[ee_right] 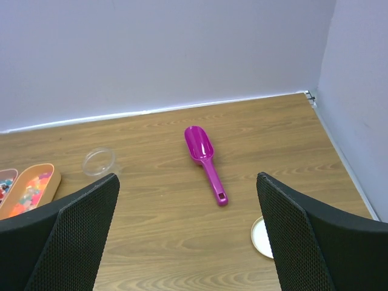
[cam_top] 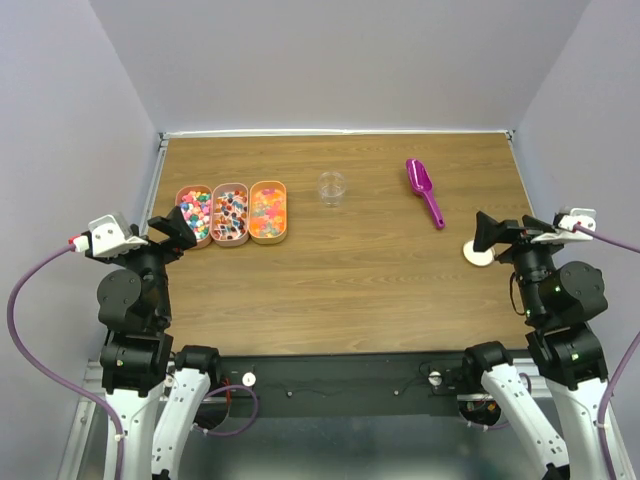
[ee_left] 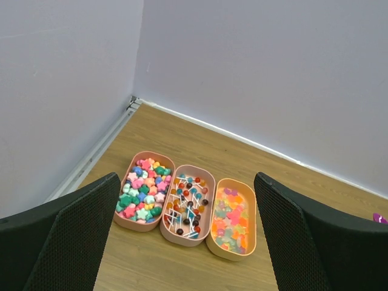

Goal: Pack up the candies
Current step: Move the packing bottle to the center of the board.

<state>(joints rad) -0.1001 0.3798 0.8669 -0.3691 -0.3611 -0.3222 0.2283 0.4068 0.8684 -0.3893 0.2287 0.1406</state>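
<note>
Left pincer [cam_top: 172,232] and right pincer [cam_top: 491,234] both gape, holding nothing. Candies [cam_top: 230,212] fill three trays [cam_top: 268,238] at the counter's [cam_top: 340,290] ten o'clock, scoop [cam_top: 424,190] at two.

In the right wrist view, the edge crops the oblong peach plastic trays [ee_right: 56,180]; a black finger [ee_right: 327,242] overlaps the flat white disc [ee_right: 260,236].

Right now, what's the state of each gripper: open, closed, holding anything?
The left gripper: open, holding nothing.
The right gripper: open, holding nothing.

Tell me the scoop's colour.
Magenta; the scoop shows best in the right wrist view.
</note>
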